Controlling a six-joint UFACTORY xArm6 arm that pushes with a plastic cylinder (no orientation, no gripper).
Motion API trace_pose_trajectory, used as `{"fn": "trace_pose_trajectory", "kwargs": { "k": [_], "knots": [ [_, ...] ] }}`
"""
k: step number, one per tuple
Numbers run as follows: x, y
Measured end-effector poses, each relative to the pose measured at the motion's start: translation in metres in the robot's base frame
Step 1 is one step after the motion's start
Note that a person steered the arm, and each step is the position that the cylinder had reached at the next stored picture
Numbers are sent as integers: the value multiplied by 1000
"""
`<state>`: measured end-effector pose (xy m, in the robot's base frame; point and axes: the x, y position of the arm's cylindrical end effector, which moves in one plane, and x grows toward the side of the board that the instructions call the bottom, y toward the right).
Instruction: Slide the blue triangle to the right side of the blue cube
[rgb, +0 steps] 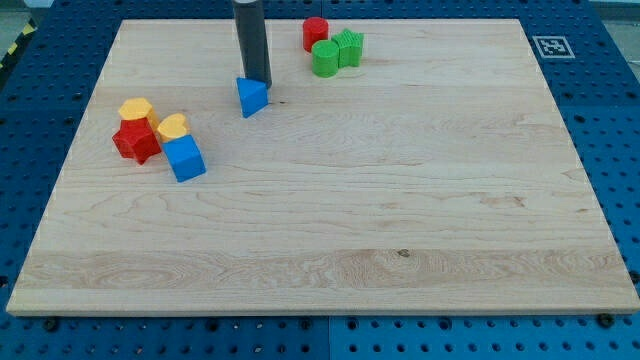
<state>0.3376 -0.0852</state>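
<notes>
The blue triangle (252, 96) lies on the wooden board in the upper left-centre of the view. My tip (257, 80) stands just above it in the view, at its top edge, touching or nearly touching. The blue cube (185, 158) sits lower and to the left, at the left side of the board. The triangle is up and to the right of the cube, with a gap between them.
A red star-shaped block (136, 140), a yellow block (135, 109) and another yellow block (172, 127) cluster against the blue cube's upper left. A red cylinder (316, 33) and two green blocks (326, 58) (348, 47) sit at the board's top centre. The board's left edge (62, 170) is close to the cluster.
</notes>
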Motion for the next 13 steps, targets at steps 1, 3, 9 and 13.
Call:
{"fn": "trace_pose_trajectory", "kwargs": {
  "k": [1, 3, 9, 13],
  "knots": [
    [27, 0],
    [65, 0],
    [26, -17],
    [57, -26]
  ]
}}
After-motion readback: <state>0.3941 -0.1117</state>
